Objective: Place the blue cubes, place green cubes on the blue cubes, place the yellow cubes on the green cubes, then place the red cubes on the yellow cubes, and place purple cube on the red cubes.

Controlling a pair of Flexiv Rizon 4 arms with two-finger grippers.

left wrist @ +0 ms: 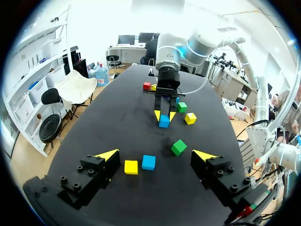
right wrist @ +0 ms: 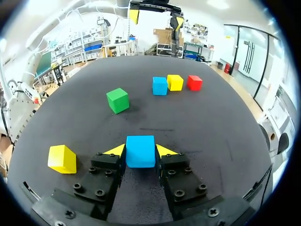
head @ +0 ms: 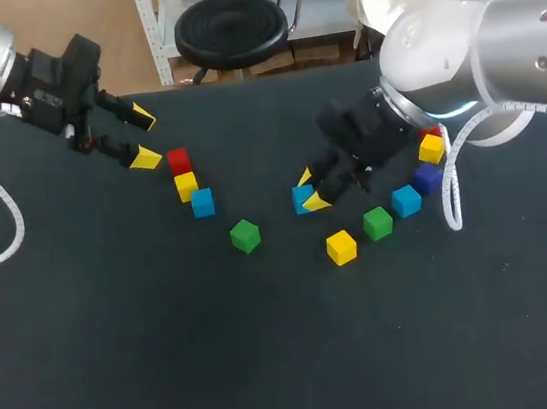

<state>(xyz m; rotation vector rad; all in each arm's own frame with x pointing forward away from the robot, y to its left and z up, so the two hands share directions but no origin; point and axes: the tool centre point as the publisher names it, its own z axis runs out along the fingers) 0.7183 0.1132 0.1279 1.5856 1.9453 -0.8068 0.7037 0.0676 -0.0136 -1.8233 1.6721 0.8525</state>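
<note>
Currently the right tool (head: 309, 190) is closed on a blue cube (right wrist: 140, 151), with both yellow tips pressing its sides, low over the worktop (head: 173, 359) near its middle. A green cube (right wrist: 117, 100) lies ahead of it and to the left, nearer the left arm. The left tool (head: 144, 137) hangs wide open and empty near a second blue cube (head: 203, 203).

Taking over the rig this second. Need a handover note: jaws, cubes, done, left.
Left gripper: jaws open, empty, near the red-yellow-blue row.
Right gripper: jaws shut on a blue cube.
Lone green cube mid-table; loose yellow cube, second green cube, spare blue cube and purple cube by the right arm.
Done: nothing stacked yet.
Left: every layer, blue through purple.
</note>
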